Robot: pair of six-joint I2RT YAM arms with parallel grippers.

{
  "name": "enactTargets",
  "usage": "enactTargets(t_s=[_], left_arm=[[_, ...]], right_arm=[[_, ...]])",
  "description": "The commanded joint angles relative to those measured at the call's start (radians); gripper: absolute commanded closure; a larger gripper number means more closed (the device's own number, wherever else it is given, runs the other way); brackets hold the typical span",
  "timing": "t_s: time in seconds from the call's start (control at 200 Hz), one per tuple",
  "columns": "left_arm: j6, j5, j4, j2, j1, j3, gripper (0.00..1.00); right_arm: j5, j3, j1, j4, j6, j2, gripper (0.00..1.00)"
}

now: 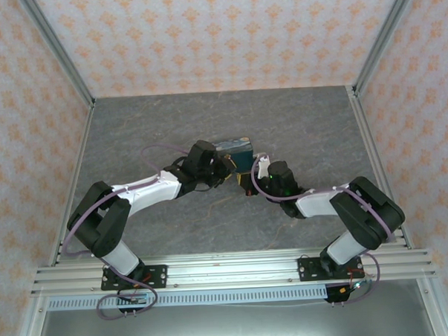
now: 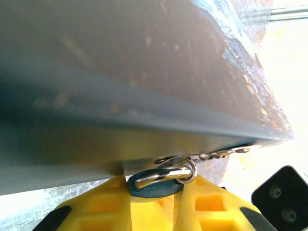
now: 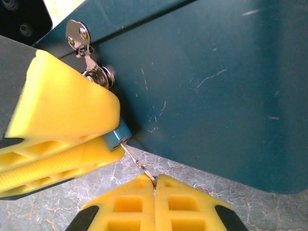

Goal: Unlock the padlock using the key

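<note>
We see bare table point(image 1: 133, 135) behind and beside the tin point(image 1: 234, 146). Its near side is crowded by the left gripper point(image 1: 229, 172) and right gripper point(image 1: 249, 188).

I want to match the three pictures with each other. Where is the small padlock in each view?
Left wrist: padlock at bottom centre, pinched between the left gripper's yellow fingers.
Right wrist: left of centre, a teal corner meeting the key.
Top external: too small to tell.
Shared landmark: the tin.
</note>
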Motion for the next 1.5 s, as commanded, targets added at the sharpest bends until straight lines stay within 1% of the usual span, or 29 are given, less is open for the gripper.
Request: enactTargets(t_s=[0.0,0.37,0.716,1.076,1.496], left_arm=[[0.023,0.067,-0.015,-0.045,-0.022,0.002,0.85],[0.032,0.081,-0.004,-0.03,-0.022,0.001,0.85],[0.048,0.085,-0.008,-0.024,-0.021,-0.005,0.85],[0.078,0.074,-0.035,-0.017,-0.019,-0.007,0.85],[0.057,0.079,0.012,-0.003,-0.017,-0.021,0.86]], right_arm=[[-0.013,0.056,-0.009,0.082,0.004,0.005,1.0],[-0.063,0.105,-0.01,0.074,0.003,0.036,1.0],[-0.083,0.109,-0.021,0.087,0.004,0.046,1.0],[-0.133,0.106,-0.048,0.084,0.007,0.039,1.0],[-0.202,0.133,-0.048,0.109,0.052,0.091,1.0]])
